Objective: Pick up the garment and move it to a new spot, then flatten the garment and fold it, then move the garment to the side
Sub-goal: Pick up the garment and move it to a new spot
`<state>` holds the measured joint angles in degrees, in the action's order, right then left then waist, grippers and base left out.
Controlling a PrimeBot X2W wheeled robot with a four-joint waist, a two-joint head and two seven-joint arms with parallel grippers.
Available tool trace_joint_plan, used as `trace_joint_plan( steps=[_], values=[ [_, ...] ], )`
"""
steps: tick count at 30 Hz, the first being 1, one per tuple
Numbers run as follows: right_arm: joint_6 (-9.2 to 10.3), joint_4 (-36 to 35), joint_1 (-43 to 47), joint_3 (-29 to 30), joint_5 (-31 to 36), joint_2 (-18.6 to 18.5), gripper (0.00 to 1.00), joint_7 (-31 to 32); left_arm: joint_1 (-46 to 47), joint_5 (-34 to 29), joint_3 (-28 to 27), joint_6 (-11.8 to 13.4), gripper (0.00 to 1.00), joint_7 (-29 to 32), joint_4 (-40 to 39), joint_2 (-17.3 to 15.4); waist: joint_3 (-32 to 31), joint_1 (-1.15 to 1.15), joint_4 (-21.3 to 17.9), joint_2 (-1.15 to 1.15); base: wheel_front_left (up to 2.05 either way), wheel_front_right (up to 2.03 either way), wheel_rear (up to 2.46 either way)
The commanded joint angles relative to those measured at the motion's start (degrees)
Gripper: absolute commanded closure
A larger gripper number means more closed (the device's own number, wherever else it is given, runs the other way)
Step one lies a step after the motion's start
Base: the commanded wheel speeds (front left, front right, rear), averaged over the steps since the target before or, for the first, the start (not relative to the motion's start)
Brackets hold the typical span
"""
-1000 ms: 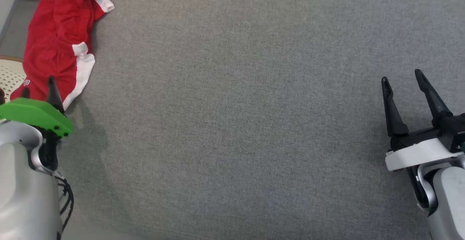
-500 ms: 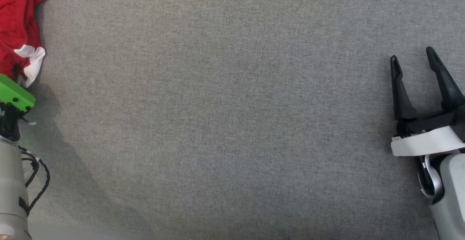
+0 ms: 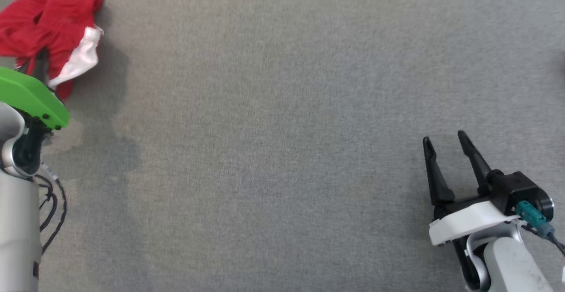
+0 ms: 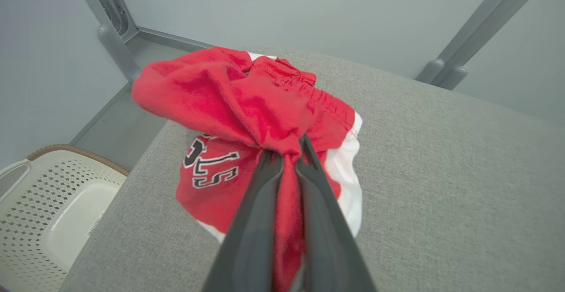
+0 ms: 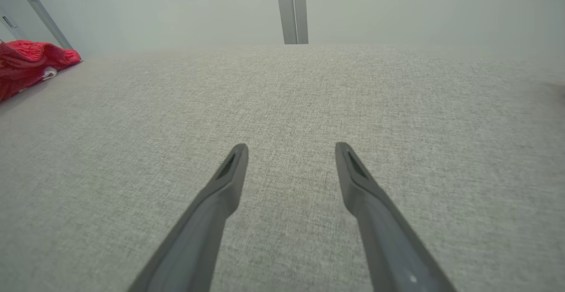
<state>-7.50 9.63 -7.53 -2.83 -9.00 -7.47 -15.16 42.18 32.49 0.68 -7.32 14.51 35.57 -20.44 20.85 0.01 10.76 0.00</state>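
Garment point(image 4: 212, 93): red knit, white trim, bunched into a soft heap on grey woven surface point(image 4: 441, 172). Left gripper point(image 4: 287, 148) fingers pinched tight on a gathered fold. Right gripper point(image 5: 291, 146) fingers spread wide, holding nothing.

A grey woven-fabric surface point(image 3: 282, 106) spreads wide, evenly textured under soft, diffuse light. Plain pale grey-green walls point(image 4: 273, 9) rise behind its far edge. Grey metal frame posts stand against them: one slanted post point(image 4: 483, 22) beyond the surface's far corner, another point(image 4: 115, 44) off its opposite side, and an upright one point(image 5: 291, 9) behind its far edge. Below the surface's side edge, on a grey floor point(image 4: 119, 124), sits a cream perforated plastic basket point(image 4: 48, 203) with a brown woven rim. A dim shadow point(image 3: 119, 150) darkens the surface's left part.
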Motion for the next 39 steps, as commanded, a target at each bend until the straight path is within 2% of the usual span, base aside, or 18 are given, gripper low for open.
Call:
trace_joint_plan(
  steps=[1,4,6,11,15,18,19,21,24,27,32,37,38,39],
  values=[
    [0.01,0.3,1.4,0.0,-0.3,0.6,0.0,0.0,-2.8,2.2,0.9,-0.2,1.0,2.1,-5.5,-0.3,-8.3,-0.01,-4.2,0.0,0.0,0.0,0.0],
    [0.01,0.6,2.7,0.1,-0.5,1.7,0.0,0.0,-7.7,6.2,1.9,-0.2,1.0,7.3,-18.6,0.6,-10.8,-0.01,-6.4,0.0,0.0,0.0,0.0],
    [0.01,0.5,3.3,0.5,-0.6,2.3,0.0,0.0,-10.8,9.8,2.4,0.5,1.0,11.5,-28.1,2.7,-11.8,-0.01,-7.9,0.0,0.0,0.0,0.0],
    [0.01,0.2,4.0,1.0,-0.8,3.1,0.0,0.0,-17.3,18.1,5.9,5.6,1.0,19.9,-49.5,10.0,-12.4,-0.01,-11.5,0.0,0.0,0.0,0.0],
    [0.01,0.0,4.0,1.5,-0.9,3.5,0.0,0.0,-19.8,22.8,11.6,9.6,1.0,21.7,-59.0,15.6,-11.9,-0.01,-14.0,0.0,0.0,0.0,0.0],
    [0.01,-0.1,3.9,2.0,-0.9,3.8,0.0,0.0,-20.3,27.0,16.5,12.9,1.0,18.4,-61.6,17.1,-11.4,-0.01,-15.5,0.0,0.0,0.0,0.0],
    [0.01,-0.1,3.9,2.1,-0.9,3.8,0.0,0.0,-20.1,27.6,17.6,13.7,1.0,16.6,-61.6,17.3,-11.2,-0.01,-15.9,0.0,0.0,0.0,0.0],
    [0.01,-0.1,3.6,2.1,-0.8,4.0,0.0,0.0,-20.0,33.1,20.1,16.5,1.0,10.3,-60.4,17.4,-10.8,-0.01,-16.8,0.0,0.0,0.0,0.0],
    [0.01,0.1,3.3,2.0,-0.9,4.0,0.0,0.0,-20.3,39.3,22.9,19.2,1.0,2.6,-54.3,17.4,-10.4,-0.01,-17.9,0.0,0.0,0.0,0.0],
    [0.01,0.4,3.0,1.6,-0.9,4.1,0.0,0.0,-21.8,38.2,23.8,19.7,1.0,-1.7,-43.7,17.3,-10.2,-0.01,-18.5,0.0,0.0,0.0,0.0],
    [0.01,0.9,2.8,1.6,-0.8,4.2,0.0,0.0,-24.2,35.8,23.4,17.1,1.0,-7.5,-24.5,16.9,-9.9,-0.01,-18.8,0.0,0.0,0.0,0.0],
    [0.01,1.3,3.2,1.9,-0.3,3.8,0.0,0.0,-24.4,36.2,24.0,12.5,1.0,-11.2,-13.0,17.2,-10.5,-0.01,-17.6,0.0,0.0,0.0,0.0],
    [0.01,1.3,3.3,1.9,-0.2,3.7,0.0,0.0,-23.8,35.9,24.4,11.3,0.84,-12.1,-11.7,17.2,-10.7,-0.01,-17.3,0.0,0.0,0.0,0.0],
    [0.01,1.4,3.4,2.0,-0.2,3.6,0.0,0.0,-23.4,35.3,24.9,10.5,0.63,-13.1,-10.8,17.3,-10.9,-0.01,-16.9,0.0,0.0,0.0,0.0]
  ],
)
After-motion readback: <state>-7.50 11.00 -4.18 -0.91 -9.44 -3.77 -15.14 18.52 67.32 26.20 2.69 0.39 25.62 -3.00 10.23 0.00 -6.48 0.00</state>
